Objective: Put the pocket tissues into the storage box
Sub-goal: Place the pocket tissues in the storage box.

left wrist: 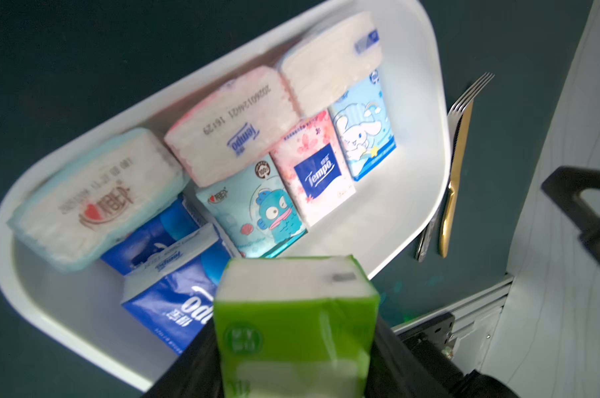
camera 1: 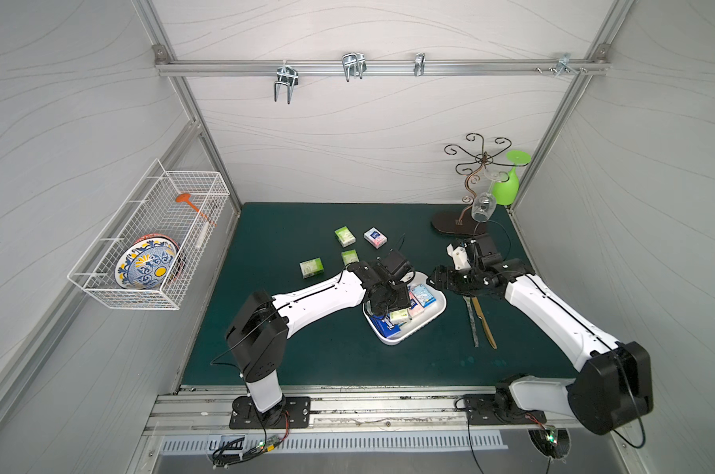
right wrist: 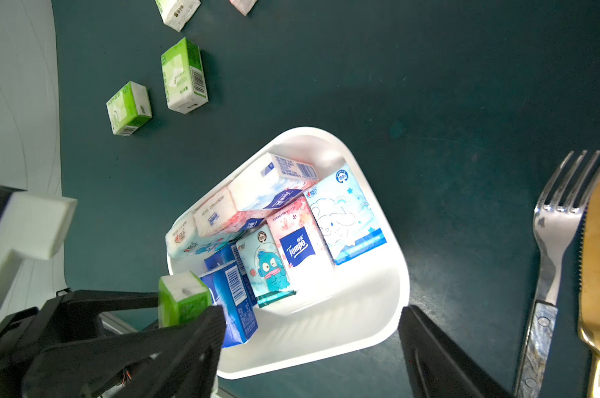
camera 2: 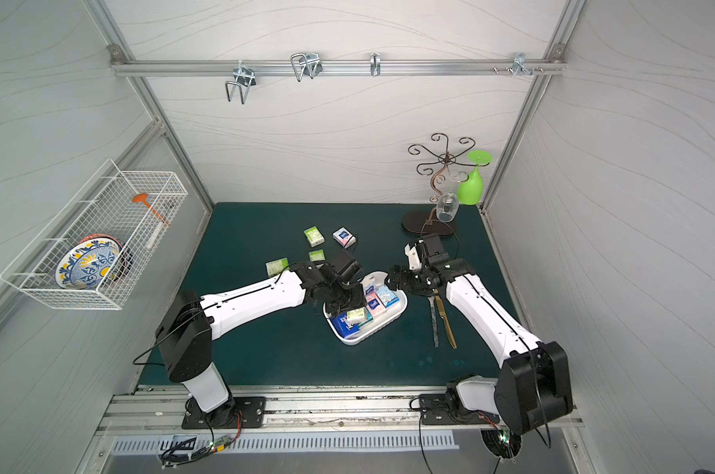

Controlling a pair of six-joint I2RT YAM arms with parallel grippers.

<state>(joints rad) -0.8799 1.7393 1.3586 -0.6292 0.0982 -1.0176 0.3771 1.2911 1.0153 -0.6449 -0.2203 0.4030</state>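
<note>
My left gripper [left wrist: 295,344] is shut on a green packet of pocket tissues [left wrist: 295,310], held low over the near left end of the white storage box [camera 1: 425,324]; the packet also shows in a top view [camera 2: 356,315]. Several packets lie in the box: pink [left wrist: 312,172], light blue [left wrist: 364,138], teal [left wrist: 257,206] and dark blue [left wrist: 167,303]. My right gripper [right wrist: 312,330] hovers open just right of the box [right wrist: 326,344], holding nothing. Several loose packets lie on the mat behind the box: green ones [camera 1: 344,236] [camera 1: 349,257] [camera 1: 311,267] and a pink one [camera 1: 375,237].
A fork [camera 1: 473,320] and a gold knife [camera 1: 485,324] lie right of the box, under my right arm. A metal glass rack [camera 1: 470,184] with a green glass [camera 1: 507,184] stands at the back right. A wire basket [camera 1: 150,238] with plates hangs on the left wall.
</note>
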